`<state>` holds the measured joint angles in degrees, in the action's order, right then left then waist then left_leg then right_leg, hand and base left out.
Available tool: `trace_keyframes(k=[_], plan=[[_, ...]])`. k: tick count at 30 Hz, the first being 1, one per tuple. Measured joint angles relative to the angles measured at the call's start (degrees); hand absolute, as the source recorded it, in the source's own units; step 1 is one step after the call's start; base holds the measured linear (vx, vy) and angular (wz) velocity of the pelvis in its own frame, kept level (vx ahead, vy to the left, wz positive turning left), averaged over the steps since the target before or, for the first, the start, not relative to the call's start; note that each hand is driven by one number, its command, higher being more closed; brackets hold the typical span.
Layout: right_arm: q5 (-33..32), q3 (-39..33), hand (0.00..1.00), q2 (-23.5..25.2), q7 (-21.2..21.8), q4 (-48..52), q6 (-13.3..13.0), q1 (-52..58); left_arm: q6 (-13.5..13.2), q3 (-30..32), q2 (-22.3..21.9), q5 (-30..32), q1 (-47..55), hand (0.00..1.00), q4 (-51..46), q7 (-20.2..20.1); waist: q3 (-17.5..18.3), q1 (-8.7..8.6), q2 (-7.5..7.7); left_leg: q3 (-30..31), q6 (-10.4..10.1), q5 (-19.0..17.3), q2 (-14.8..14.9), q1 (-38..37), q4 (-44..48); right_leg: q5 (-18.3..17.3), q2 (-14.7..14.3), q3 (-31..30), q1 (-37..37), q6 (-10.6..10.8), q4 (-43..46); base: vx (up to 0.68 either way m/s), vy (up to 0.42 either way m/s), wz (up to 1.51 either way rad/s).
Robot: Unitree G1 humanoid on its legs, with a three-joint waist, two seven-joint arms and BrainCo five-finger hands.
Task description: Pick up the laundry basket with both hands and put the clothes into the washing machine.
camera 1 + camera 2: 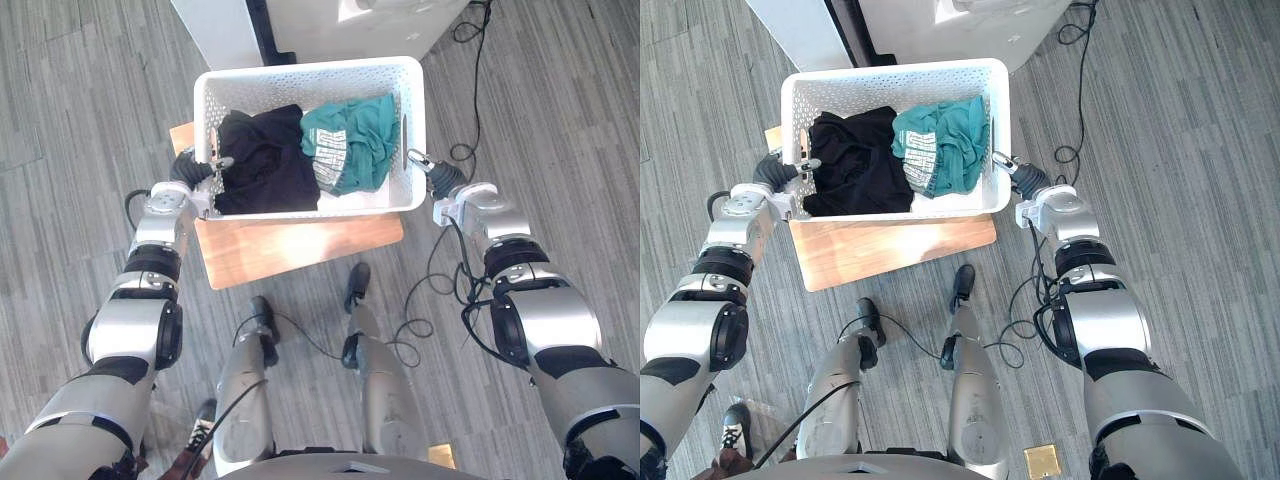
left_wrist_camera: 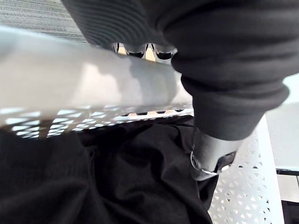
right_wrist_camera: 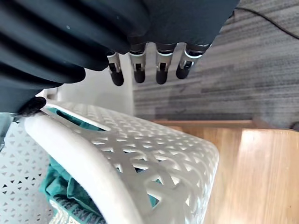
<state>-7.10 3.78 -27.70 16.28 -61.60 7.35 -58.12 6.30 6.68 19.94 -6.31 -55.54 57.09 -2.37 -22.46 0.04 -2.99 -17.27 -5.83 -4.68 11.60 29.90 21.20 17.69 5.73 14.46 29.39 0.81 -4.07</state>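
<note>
Laundry basket (image 1: pixel 300 78) set on wooden stand (image 1: pixel 290 245), black clothes (image 1: pixel 265 160) at left & green clothes (image 1: pixel 350 140) at right inside, left rim pinched by left hand (image 1: pixel 190 168), thumb inside, right hand (image 1: pixel 440 178) held at right rim, fingers (image 3: pixel 161 70) straight, clear of wall, washing machine (image 1: pixel 330 25) just beyond far side.

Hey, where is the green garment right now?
In the right half of the white laundry basket, beside the black clothes, lies the green garment, on the side nearest the right hand.
</note>
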Motion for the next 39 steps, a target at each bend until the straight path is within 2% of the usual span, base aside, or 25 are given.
trace_keyframes(k=[2, 8, 17, 27, 29, 31, 36, 39], plan=[[1.67, -0.02, 1.0, -0.2, -0.13, -0.05, -0.14, -1.04, 0.47, -0.03, 0.41, 1.03, 0.0, 1.0, 0.35, 0.22, 0.0, 0.03, 0.01, 0.01, 0.01, -0.01, 0.01, 0.23, 0.4, 0.1, 0.01, -0.02, 0.16, 0.1, 0.0, 0.0, 0.0, 0.0], [12.09, -0.63, 1.0, -0.3, -0.47, -0.13, -0.14, -3.28, 1.93, -0.13, 0.21, 2.09, -0.01, 1.0, 2.09, 0.79, 0.0, 0.23, 0.01, 0.16, 0.18, -0.12, -0.11, 0.41, 0.82, 0.31, 0.07, -0.08, 0.06, 0.31, -0.01, 0.0, 0.016, 0.01], [25.82, -1.72, 1.0, 0.32, -2.56, -1.36, -0.15, -5.46, 2.17, -0.18, -2.04, 1.94, 0.0, 1.0, 2.1, 1.06, -0.03, 0.16, 0.03, 1.73, 0.31, -0.2, -0.43, 0.45, 1.59, 0.35, 0.1, 0.66, -1.35, 0.39, -0.51, -0.01, 0.018, 0.05], [43.24, -1.9, 1.0, 2.46, -6.15, 0.7, 0.31, -6.13, 2.21, -0.79, -4.47, 5.18, 0.29, 1.0, -0.51, 3.73, -0.46, 0.29, 0.01, 3.4, 0.42, -0.25, -1.11, 1.04, 1.92, 0.36, 0.47, 1.75, -1.77, 0.4, -0.52, -0.01, 0.022, 0.06], [43.55, -1.8, 1.0, 2.49, -7.07, 2.72, 0.87, -5.42, 2.45, -0.71, -4.84, 4.8, 0.89, 1.0, -2.46, 4.73, -1.17, 0.29, -0.06, 3.47, 0.62, -0.4, -1.11, 0.68, 2.14, 0.35, 0.48, 1.79, -2.29, 0.4, -0.53, 0.0, 0.015, 0.0], [43.5, -2.22, 1.0, 2.46, -7.33, 6.97, 2.17, -4.79, 2.46, -0.53, -4.89, 3.05, 2.14, 1.0, -6.7, 5.75, -3.59, 0.14, -0.08, 3.53, 0.67, -0.91, -1.08, -0.26, 2.6, 0.24, 0.47, 1.76, -3.44, 0.45, -0.56, -0.02, 0.043, -0.01], [42.02, -2.31, 1.0, 2.61, -10.11, 18.13, 3.01, 0.8, 2.27, -0.56, -5.2, -7.49, 7.96, 1.0, -15.66, 7.7, -5.1, 0.14, -0.09, 3.25, 1.04, -1.29, -1.22, -0.98, 2.65, 0.53, 0.29, 1.57, -3.98, 0.11, -0.55, 0.01, 0.032, -0.02], [38.46, -4.53, 1.0, 4.9, -13.24, 27.4, 3.55, 7.53, 0.45, -1.01, -5.34, -13.17, 13.82, 1.0, -24.57, 9.91, -5.27, 0.24, -0.09, 3.3, 1.18, -1.78, -1.16, -2.42, 2.59, 0.54, 0.11, 1.56, -5.3, 0.09, -0.56, 0.04, 0.03, -0.05]])
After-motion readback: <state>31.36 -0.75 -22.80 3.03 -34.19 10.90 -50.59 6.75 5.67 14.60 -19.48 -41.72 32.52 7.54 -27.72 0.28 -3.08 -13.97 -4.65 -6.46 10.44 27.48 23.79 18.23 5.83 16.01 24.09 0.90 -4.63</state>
